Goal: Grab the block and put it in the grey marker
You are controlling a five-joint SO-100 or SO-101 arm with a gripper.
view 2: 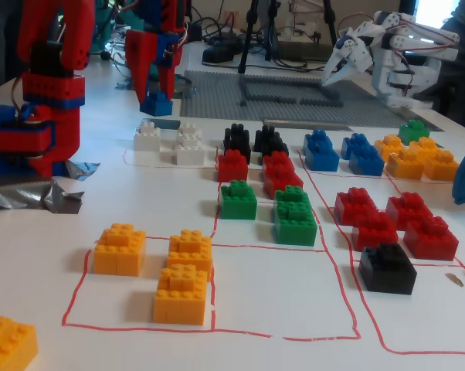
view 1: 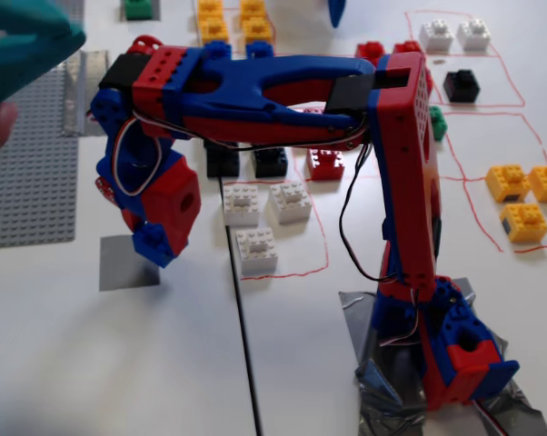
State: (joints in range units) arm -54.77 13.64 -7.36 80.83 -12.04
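Note:
My red and blue gripper (view 1: 155, 234) points down at the left of a fixed view, shut on the small bright-blue block (view 1: 153, 247). It holds the block just above the far right corner of the flat grey marker (view 1: 128, 262); I cannot tell if the block touches it. In the other fixed view the gripper (view 2: 157, 91) hangs at the top left with the block (view 2: 157, 103) at its tip, over the dark strip of the marker (view 2: 164, 124). The fingertips are mostly hidden by the block.
White bricks (view 1: 258, 250) lie right of the marker, with black and red bricks behind them. The grey studded baseplate (view 1: 28, 163) lies to the left. Shiny duct tape (view 1: 382, 381) holds the arm's base. A teal-sleeved hand (view 1: 19, 45) is at the top left. Other blue bricks (view 2: 321, 151) sit in a drawn box.

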